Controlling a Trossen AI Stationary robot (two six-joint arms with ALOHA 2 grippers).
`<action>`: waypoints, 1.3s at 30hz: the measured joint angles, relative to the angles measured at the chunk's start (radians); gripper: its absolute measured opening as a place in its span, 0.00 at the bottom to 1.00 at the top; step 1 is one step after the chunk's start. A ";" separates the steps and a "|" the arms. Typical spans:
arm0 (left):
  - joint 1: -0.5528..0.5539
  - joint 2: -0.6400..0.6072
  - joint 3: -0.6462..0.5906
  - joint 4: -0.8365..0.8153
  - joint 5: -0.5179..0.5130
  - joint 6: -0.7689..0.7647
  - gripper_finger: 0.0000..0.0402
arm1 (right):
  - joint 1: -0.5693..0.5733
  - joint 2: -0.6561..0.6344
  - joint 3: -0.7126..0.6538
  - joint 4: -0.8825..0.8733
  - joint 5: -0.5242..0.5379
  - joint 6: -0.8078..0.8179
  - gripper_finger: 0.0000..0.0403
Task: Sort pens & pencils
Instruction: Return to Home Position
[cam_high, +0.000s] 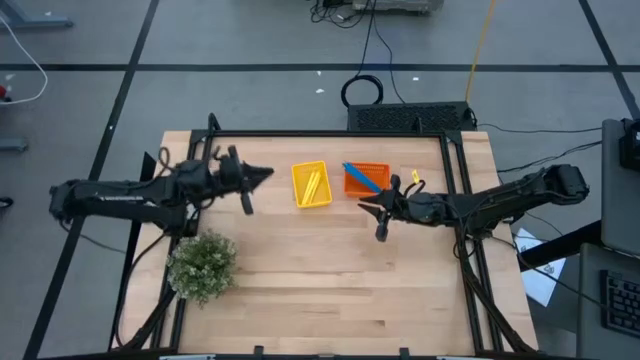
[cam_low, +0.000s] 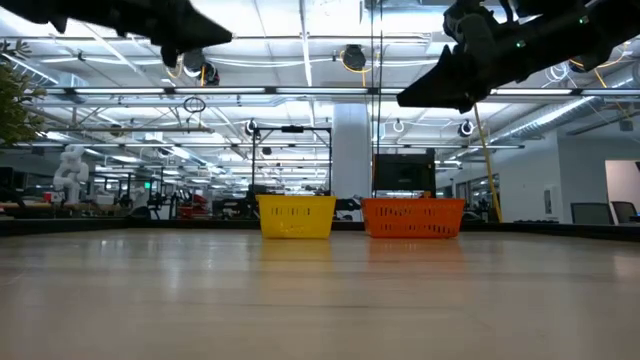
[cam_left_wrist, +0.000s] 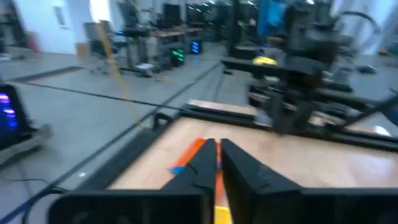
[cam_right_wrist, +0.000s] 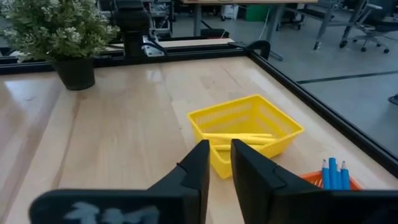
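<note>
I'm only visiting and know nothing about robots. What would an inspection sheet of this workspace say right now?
Surface: wooden table, bare across its middle.
Job's things: blue pencils in the orange basket; yellow pens in the yellow basket; none seen loose on the table.
Clutter: potted plant on the left side, away from the baskets.
Grippers: left gripper raised above the table, left of the yellow basket; right gripper raised near the orange basket, jaws slightly apart, empty.
Cables: black cable looped on the floor behind the table.
Surroundings: large open room with other workstations; no person seen.
</note>
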 joint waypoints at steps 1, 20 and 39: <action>0.039 -0.019 -0.011 -0.001 0.019 0.000 0.04 | 0.000 0.000 0.000 -0.001 -0.001 0.000 0.13; 0.083 -0.332 -0.469 0.167 0.170 -0.158 0.00 | 0.000 0.000 0.000 -0.020 -0.003 0.009 0.06; -0.154 -0.732 -0.451 -0.314 -0.016 -0.060 0.00 | 0.001 0.000 0.000 -0.039 -0.003 0.049 0.06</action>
